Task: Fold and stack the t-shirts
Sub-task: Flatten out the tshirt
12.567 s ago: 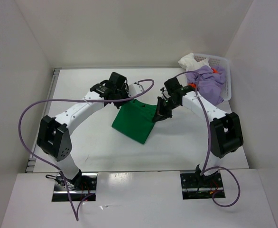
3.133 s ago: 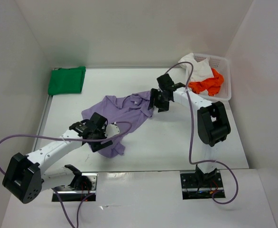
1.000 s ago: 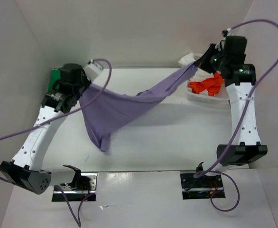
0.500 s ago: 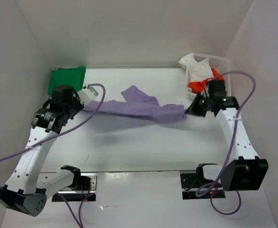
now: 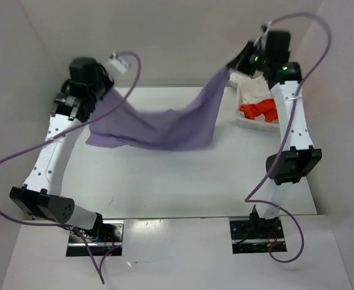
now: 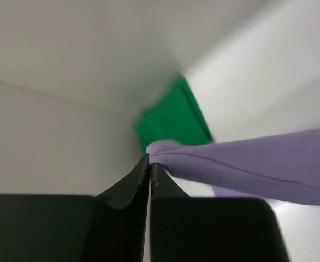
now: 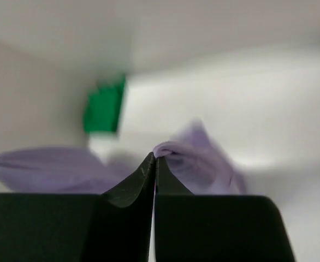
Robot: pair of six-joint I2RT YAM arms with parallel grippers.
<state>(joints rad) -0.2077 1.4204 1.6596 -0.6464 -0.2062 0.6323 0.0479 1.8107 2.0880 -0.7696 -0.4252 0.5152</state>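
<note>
The lavender t-shirt (image 5: pixel 159 124) hangs spread in the air over the back of the table, held up by two corners. My left gripper (image 5: pixel 101 92) (image 6: pixel 149 161) is shut on its left corner (image 6: pixel 165 150). High at the back right, my right gripper (image 5: pixel 228 66) (image 7: pixel 155 158) is shut on the other corner (image 7: pixel 168 148). The folded green t-shirt (image 6: pixel 173 120) (image 7: pixel 104 106) lies in the far left corner; the top view hides it behind my left arm. The white t-shirt (image 5: pixel 255 87) and the orange-red t-shirt (image 5: pixel 258 110) lie in the basket.
The white mesh basket (image 5: pixel 244 122) stands at the back right, below my right arm. White walls close the table on the left, back and right. Purple cables loop out from both arms.
Both grippers have swung up and back, lifting the lavender t-shirt from a low stretch over the table to a high hanging spread. It was high a second ago, then dipped.
</note>
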